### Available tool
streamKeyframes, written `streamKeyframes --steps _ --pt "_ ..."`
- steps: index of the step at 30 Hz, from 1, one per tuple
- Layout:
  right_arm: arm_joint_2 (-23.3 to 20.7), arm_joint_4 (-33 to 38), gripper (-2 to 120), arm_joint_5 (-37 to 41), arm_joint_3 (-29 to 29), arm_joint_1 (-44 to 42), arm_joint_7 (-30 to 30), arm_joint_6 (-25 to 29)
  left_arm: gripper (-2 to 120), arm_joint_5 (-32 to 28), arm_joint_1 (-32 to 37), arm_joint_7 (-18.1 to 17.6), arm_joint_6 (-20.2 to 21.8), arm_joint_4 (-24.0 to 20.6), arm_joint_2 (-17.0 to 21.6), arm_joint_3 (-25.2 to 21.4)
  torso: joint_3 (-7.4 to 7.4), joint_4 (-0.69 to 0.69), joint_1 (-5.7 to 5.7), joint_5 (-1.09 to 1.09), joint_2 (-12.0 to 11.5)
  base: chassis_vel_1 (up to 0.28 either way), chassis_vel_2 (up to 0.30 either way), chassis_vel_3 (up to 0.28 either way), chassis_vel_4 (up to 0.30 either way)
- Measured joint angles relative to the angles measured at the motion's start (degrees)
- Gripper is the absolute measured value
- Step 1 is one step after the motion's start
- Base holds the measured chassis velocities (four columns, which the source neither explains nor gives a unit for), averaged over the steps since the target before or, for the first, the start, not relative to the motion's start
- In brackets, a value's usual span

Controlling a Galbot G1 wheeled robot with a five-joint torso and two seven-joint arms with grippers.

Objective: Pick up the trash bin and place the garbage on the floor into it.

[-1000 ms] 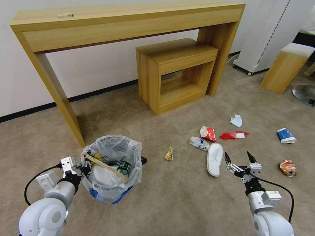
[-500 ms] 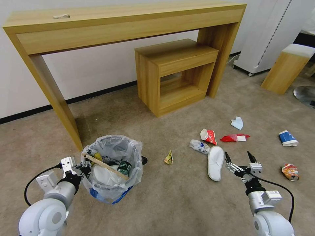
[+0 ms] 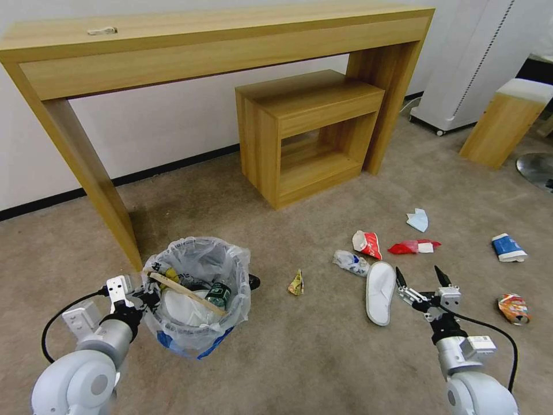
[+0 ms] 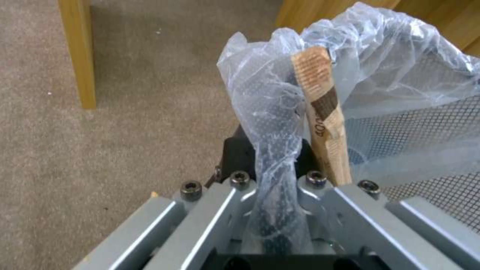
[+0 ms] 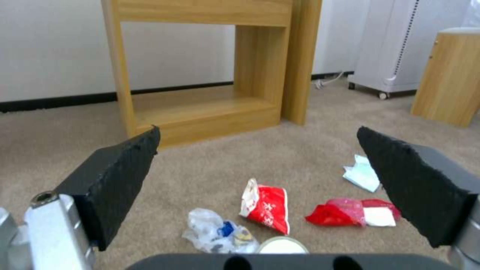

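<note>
The trash bin, black mesh lined with a clear bag, is at my lower left and holds a white slipper, a bottle and a wooden stick. My left gripper is shut on the bin's rim and bag. My right gripper is open above the carpet, just right of a white slipper. Beyond its spread fingers lie a crushed bottle, a red wrapper, another red wrapper and a light-blue mask.
A small yellow wrapper lies on the carpet between the bin and the slipper. A blue-white paper cup and a crushed orange can lie far right. A tall wooden console and a low wooden shelf unit stand along the wall.
The whole picture has shifted, so the camera moved: furniture and floor litter have slid slightly. Both grippers and the held bin keep their places in the picture.
</note>
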Motion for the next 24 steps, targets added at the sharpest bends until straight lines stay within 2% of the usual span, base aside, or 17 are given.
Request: streamKeyframes --steps 24 --pt "0.0 -0.3 100 -0.2 0.0 0.1 -0.1 0.2 3 0.1 0.2 0.1 -0.1 -0.2 -0.1 -0.1 0.0 0.0 0.0 0.0 0.0 -0.03 0.025 0.032 -0.03"
